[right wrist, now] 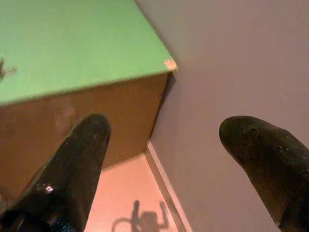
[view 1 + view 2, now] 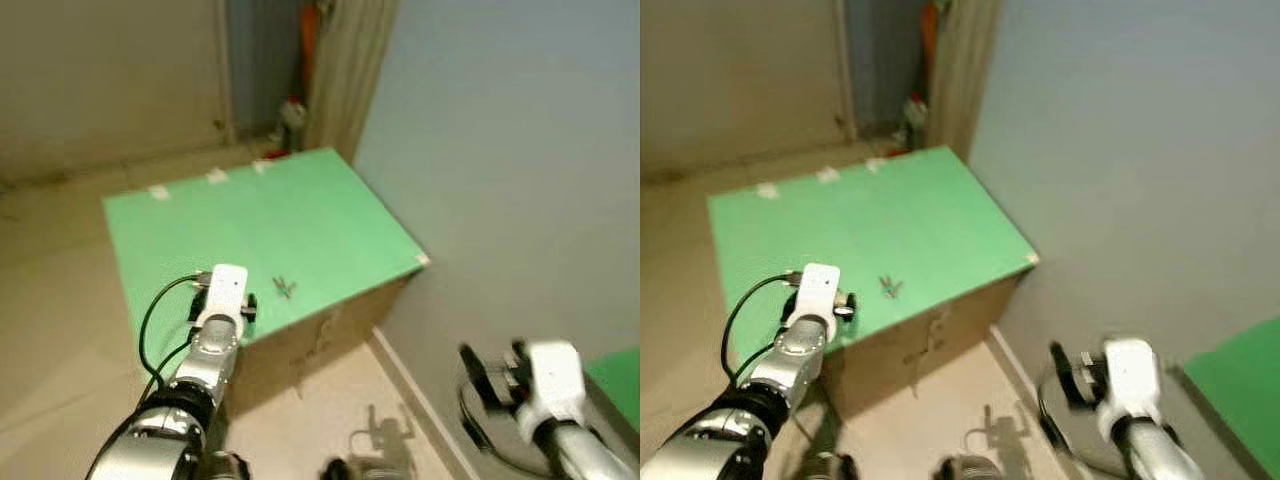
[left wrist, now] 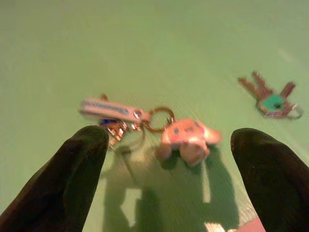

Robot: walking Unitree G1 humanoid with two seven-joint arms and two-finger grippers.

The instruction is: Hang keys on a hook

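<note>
From the head views, the left pincer (image 2: 222,300) sits behind its own white wrist housing, so its fingers are hidden there. The keys (image 2: 285,288) on the green table (image 2: 260,215) are too small to make out as more than a dark speck. In the left wrist view, the keyring with a pink charm (image 3: 186,137) is blurred, and both black fingers (image 3: 72,179) are cut off by the frame's edge. The right arm's lower part runs out of frame.
</note>
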